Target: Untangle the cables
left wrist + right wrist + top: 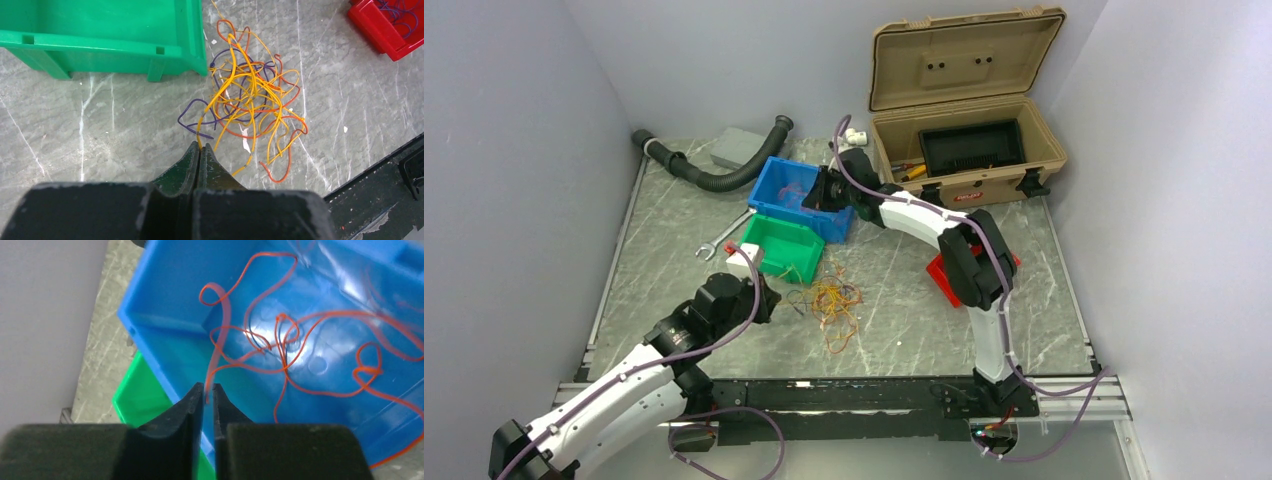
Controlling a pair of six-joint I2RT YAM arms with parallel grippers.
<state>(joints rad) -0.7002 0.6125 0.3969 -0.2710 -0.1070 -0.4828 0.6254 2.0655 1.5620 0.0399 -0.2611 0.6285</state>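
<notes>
**Left gripper closed on a single strand, right slightly open**

Left gripper, nearest: jaws pressed together, apparently nipping the end of a yellow strand, though contact is hard to confirm. The cables lie in a loose heap on the table just beside the green bin's corner. Behind the green bin, over the blue bin, the right gripper is slightly open around a red strand. Wire looks featherlight, limp, springy and snag-prone. Best taken at a free end or outer loop and drawn slowly.
</notes>
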